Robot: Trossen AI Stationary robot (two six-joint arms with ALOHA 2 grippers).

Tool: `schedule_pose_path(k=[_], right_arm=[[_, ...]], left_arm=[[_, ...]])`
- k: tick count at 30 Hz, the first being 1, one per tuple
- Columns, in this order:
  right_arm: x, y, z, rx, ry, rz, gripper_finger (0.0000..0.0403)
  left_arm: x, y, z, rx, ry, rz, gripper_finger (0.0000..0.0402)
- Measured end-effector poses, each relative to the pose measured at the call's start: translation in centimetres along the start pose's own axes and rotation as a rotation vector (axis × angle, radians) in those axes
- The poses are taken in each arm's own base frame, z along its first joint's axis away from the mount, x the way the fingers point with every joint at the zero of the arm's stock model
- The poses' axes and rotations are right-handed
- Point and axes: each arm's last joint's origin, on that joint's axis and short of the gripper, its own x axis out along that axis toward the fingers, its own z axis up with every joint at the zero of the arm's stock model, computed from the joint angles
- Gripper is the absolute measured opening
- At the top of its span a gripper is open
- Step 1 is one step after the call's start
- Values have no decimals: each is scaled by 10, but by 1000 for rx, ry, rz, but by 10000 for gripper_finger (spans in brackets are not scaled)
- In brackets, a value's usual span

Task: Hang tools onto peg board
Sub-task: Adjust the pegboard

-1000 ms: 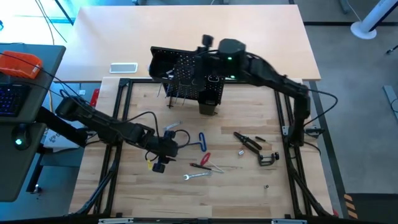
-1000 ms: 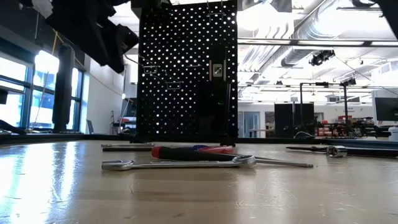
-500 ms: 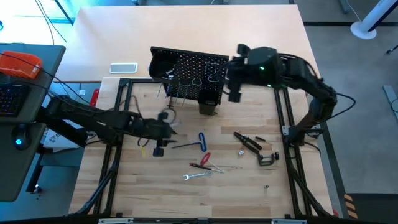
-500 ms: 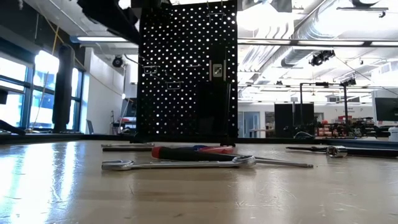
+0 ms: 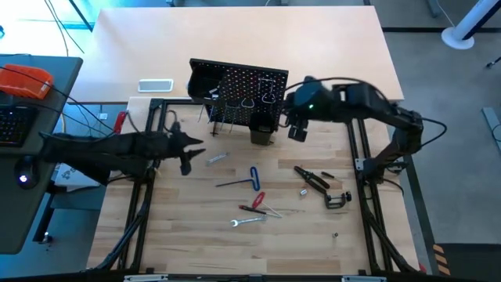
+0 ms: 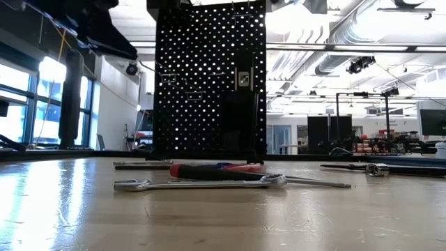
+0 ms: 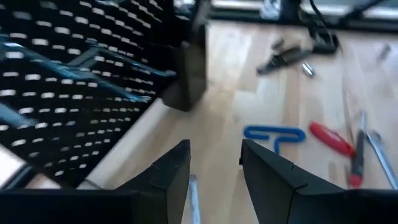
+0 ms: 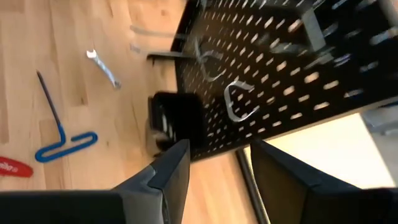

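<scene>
Open-plan lab: exposed ceiling ducts (image 6: 348, 31), equipment racks (image 6: 324, 134).

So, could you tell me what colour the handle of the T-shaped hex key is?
Blue. The hex key handle shows best in the left wrist view.

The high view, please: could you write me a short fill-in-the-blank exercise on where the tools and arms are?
1. The T hex key has a ____ handle.
2. The screwdriver has a ____ handle.
3. The peg board is ____ in colour.
4. The end effector nearer the peg board is the ____ one.

Missing words: blue; red; black; right
</scene>
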Motion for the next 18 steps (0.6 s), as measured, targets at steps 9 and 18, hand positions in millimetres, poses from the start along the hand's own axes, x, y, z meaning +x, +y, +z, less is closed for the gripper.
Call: schedule_pose_path(k=[9, 18], right_arm=[[49, 26, -42, 83, 18, -1, 165], [92, 38, -107, 235, -48, -62, 165]], left_arm=[[-8, 17, -5, 10, 11, 120, 135], [4, 31, -31, -50, 21, 230, 135]])
